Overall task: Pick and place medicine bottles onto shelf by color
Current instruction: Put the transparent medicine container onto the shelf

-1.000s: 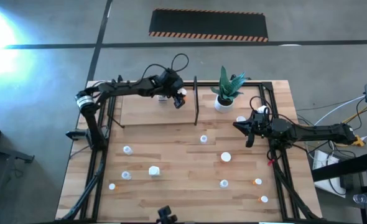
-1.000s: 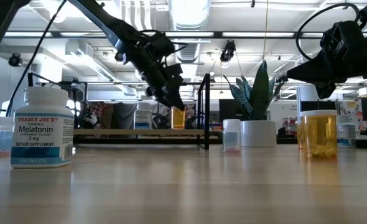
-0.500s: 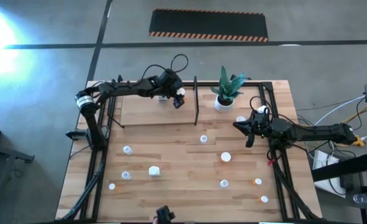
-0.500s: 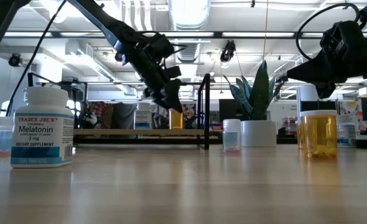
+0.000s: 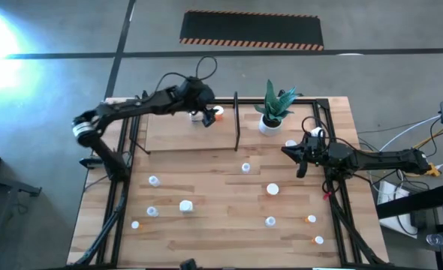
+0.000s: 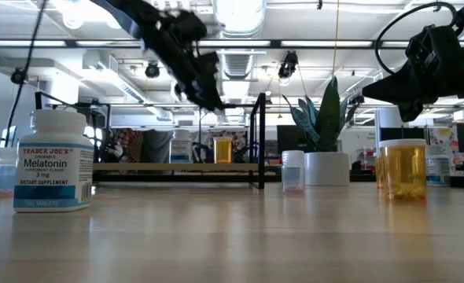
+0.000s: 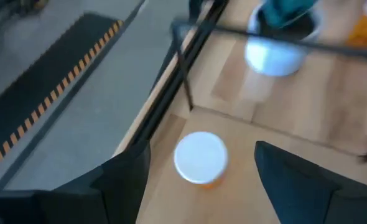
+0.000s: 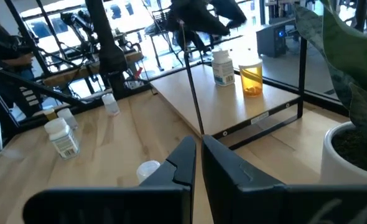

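Observation:
An orange medicine bottle (image 7: 200, 159) with a white cap stands upright on the shelf (image 5: 176, 135), left of the black divider bar (image 5: 236, 124). A white bottle (image 8: 221, 67) stands beside it. My left gripper (image 7: 200, 147) is open and hovers above the orange bottle (image 6: 222, 149), one finger on either side and touching nothing. It also shows in the high view (image 5: 204, 114). My right gripper (image 5: 287, 152) is shut and empty. It hangs above the table's right side, near an orange bottle (image 5: 290, 142). Several more bottles stand on the tabletop.
A white pot with a green plant (image 5: 269, 124) stands on the tabletop right of the divider. White bottles (image 5: 245, 168) (image 5: 272, 189) (image 5: 185, 205) and orange ones (image 5: 310, 219) are scattered over the near half of the table. Black frame tubes (image 5: 124, 180) run along both sides.
My left gripper has let go of the orange bottle, risen above it and drawn back a little toward the table's left edge. The bottle has stayed upright on the shelf.

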Tool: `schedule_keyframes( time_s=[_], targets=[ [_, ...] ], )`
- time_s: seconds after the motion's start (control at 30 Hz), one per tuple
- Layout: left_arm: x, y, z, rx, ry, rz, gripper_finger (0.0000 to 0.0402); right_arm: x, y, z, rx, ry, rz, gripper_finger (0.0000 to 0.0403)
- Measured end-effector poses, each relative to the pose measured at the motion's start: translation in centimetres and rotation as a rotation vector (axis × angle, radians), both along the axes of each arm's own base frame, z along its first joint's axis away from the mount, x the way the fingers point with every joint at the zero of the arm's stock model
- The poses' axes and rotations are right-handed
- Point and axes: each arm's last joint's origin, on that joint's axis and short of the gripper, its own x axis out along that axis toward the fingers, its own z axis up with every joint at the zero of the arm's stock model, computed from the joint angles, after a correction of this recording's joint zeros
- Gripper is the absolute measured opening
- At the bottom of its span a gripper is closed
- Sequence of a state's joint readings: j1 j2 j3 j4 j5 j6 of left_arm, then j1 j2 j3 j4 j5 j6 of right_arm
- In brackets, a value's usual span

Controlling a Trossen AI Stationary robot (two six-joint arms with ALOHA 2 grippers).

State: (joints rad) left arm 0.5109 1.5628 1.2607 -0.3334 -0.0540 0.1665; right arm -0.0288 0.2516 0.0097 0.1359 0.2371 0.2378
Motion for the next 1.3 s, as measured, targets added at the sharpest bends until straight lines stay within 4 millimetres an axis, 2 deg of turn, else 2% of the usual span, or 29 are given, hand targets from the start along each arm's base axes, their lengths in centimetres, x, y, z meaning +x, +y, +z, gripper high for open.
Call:
schedule_keyframes(
  time_s=[0.13,0.27,0.43,0.6,0.73,0.87,1.07,1.3],
  targets=[
    [-1.8,-3.9,2.2,0.022,-0.046,-0.081,0.0272,0.0,0.0,0.1,-0.003,-0.012,0.0,0.0018],
    [-3.1,-9.0,2.0,0.033,-0.124,-0.209,0.0272,0.2,0.0,0.1,-0.002,0.009,0.0,0.0018],
    [-4.4,-14.4,-1.2,0.047,-0.32,-0.286,0.0272,0.5,0.0,-0.3,0.0,0.065,-0.001,0.0018],
    [-5.4,-17.8,-5.3,0.076,-0.509,-0.366,0.0272,0.8,0.0,-0.7,0.001,0.11,0.0,0.0018],
    [-5.3,-19.3,-7.9,0.073,-0.584,-0.405,0.0272,1.0,0.0,-0.8,0.001,0.125,0.0,0.0018],
    [-3.9,-20.1,-10.1,0.072,-0.534,-0.405,0.0272,1.2,0.0,-1.1,-0.005,0.152,0.007,0.0035],
    [-1.5,-20.4,-12.0,0.07,-0.454,-0.394,0.0272,1.8,0.0,-1.5,0.008,0.182,0.027,0.0119],
    [-0.9,-20.1,-13.1,0.107,-0.404,-0.313,0.0272,3.0,0.0,-1.4,0.007,0.247,0.041,0.0213]
  ],
)
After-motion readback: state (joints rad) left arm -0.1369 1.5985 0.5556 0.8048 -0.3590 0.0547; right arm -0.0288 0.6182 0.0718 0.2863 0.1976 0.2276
